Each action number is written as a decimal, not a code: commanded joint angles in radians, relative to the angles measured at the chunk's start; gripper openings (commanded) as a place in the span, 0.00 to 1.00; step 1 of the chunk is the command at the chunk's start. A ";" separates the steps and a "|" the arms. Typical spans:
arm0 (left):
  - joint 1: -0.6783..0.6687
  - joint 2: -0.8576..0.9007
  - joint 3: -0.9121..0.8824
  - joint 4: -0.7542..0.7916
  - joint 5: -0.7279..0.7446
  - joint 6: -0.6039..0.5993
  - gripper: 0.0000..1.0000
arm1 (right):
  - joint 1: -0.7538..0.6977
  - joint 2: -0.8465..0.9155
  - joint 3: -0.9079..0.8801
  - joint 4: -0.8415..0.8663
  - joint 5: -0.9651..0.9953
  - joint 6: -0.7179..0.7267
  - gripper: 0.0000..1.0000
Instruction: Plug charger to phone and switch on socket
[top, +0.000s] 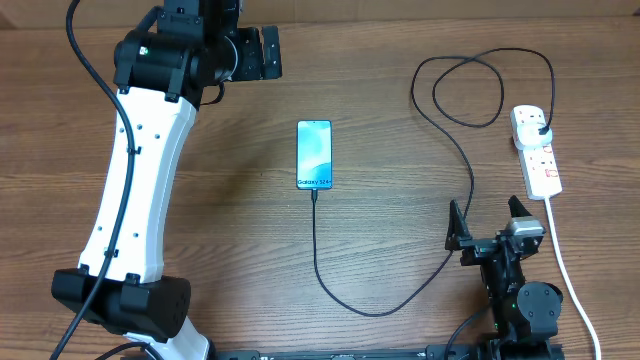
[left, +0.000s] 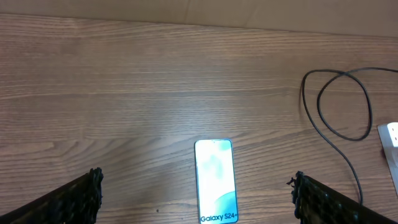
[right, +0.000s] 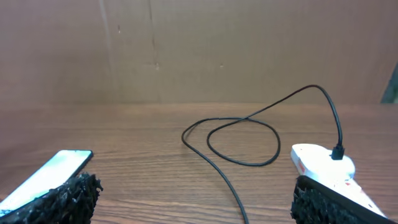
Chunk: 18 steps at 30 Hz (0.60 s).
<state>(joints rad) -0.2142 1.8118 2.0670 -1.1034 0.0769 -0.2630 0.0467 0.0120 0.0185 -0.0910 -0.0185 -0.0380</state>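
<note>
Left arm (top: 140, 190): you're looking at one long white shell, with chunky black joint housings capping both ends.
Cable (top: 70, 35): black, looping by the upper joint, then a thinner black line down the white shell.
Screws (top: 133, 126): small dark dots, scattered along that shell.
Left gripper (top: 270, 53): all black, flat plates; its fingers (left: 74, 202) show a rough, ribbed surface.
Right arm (top: 522, 300): black throughout, rounded joint, compact.
Right gripper (top: 488, 222): black pointed tips, same rough texture, pale grey block (top: 525, 228) behind them.
</note>
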 joint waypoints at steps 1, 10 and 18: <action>-0.002 -0.001 -0.004 0.000 -0.006 -0.006 1.00 | 0.004 -0.009 -0.010 0.002 0.006 -0.061 1.00; -0.002 -0.001 -0.004 0.000 -0.006 -0.006 1.00 | 0.003 -0.009 -0.010 0.002 0.010 -0.064 1.00; -0.002 -0.001 -0.004 0.000 -0.006 -0.006 1.00 | 0.003 -0.009 -0.010 0.002 0.010 -0.041 1.00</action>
<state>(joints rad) -0.2142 1.8118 2.0670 -1.1030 0.0765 -0.2626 0.0467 0.0120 0.0185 -0.0906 -0.0181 -0.0883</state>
